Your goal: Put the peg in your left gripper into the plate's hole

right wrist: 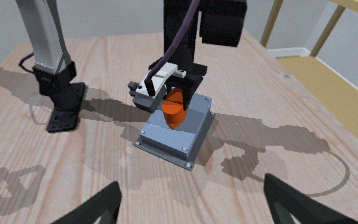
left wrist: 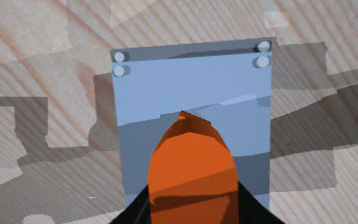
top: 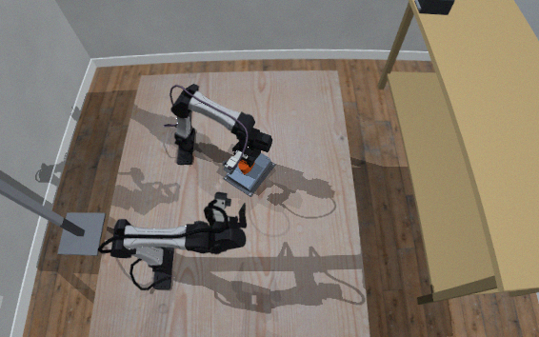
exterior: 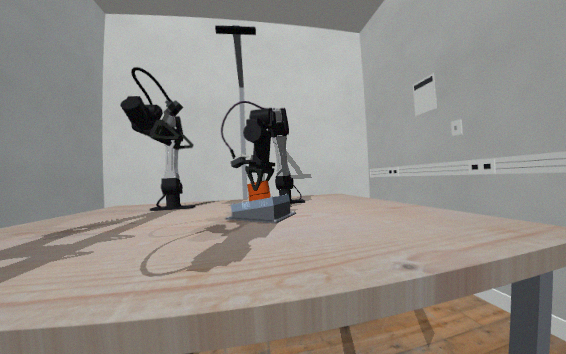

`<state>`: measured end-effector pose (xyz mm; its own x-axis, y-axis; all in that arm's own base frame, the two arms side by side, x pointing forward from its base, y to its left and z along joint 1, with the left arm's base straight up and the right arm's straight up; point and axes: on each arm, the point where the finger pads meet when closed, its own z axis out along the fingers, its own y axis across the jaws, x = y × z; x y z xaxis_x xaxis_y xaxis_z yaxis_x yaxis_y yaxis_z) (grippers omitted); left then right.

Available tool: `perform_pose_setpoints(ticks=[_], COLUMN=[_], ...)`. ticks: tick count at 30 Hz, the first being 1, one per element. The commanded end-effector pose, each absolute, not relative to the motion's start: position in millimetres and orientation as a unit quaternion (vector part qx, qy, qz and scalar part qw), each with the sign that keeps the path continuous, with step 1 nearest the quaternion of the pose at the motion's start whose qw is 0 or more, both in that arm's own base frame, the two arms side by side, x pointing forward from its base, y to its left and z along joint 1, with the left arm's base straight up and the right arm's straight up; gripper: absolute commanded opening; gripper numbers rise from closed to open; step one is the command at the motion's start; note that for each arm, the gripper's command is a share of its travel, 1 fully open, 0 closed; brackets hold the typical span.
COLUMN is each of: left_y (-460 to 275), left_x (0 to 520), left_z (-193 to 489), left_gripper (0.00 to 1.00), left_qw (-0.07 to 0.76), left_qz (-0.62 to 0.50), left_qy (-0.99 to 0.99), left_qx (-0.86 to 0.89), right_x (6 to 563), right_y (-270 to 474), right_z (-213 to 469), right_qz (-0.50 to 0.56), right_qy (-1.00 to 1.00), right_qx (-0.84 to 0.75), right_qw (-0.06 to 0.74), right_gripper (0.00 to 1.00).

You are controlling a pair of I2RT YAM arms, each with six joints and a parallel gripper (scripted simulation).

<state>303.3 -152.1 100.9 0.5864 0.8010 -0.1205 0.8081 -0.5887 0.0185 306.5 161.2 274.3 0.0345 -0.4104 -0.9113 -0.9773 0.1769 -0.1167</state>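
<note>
Left fingers (top: 247, 160) (exterior: 257, 184): closed on the orange peg (top: 245, 167) (exterior: 259, 192) (left wrist: 192, 162) (right wrist: 173, 111), gripping its upper part. Peg roughly upright over the blue-grey plate (top: 252, 180) (exterior: 259, 206) (left wrist: 150, 85) (right wrist: 167, 138), much of its body above the top face. Lower end at the hole; depth, if any, cannot be told. Plate flat on the wooden worktop (top: 305, 119) (exterior: 350, 250) (left wrist: 50, 30) (right wrist: 100, 155). Right fingers (top: 233, 206) (exterior: 177, 139): wide open, nothing between them, well apart from the plate.

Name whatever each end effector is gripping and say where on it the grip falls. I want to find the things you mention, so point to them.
The left end effector (top: 244, 162) (exterior: 257, 186) grips the orange peg (top: 245, 167) (exterior: 259, 194) (left wrist: 192, 165) (right wrist: 173, 114) by its upper part; the right end effector (top: 233, 211) is open, holding nothing.
</note>
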Motion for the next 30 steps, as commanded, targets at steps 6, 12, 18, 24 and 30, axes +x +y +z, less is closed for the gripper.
perform_pose_setpoints(ticks=[6,12,18,24,30], left_y=[-148.4,-148.4,-153.2,-148.1,-148.2], left_x=[310.8,307.9,308.9,310.7,313.4], left_z=[93.6,94.9,107.7,140.9,132.8], left_gripper=[0.39,0.39,0.39,0.71,0.71], left_qw=[0.040,0.035,0.056,0.073,0.054], left_qz=[-0.043,-0.047,-0.038,-0.025,-0.044], left_qy=[0.453,0.455,0.450,0.449,0.451], left_qx=[0.890,0.888,0.890,0.890,0.890], right_x=[307.1,307.1,307.1,307.1,307.1], right_y=[163.3,163.3,163.3,163.3,163.3], right_z=[286.2,286.2,286.2,286.2,286.2], right_qz=[0.318,0.318,0.318,0.318,0.318], right_qy=[0.607,0.607,0.607,0.607,0.607], right_qx=[-0.564,-0.564,-0.564,-0.564,-0.564], right_qw=[0.460,0.460,0.460,0.460,0.460], right_gripper=[1.00,1.00,1.00,1.00,1.00])
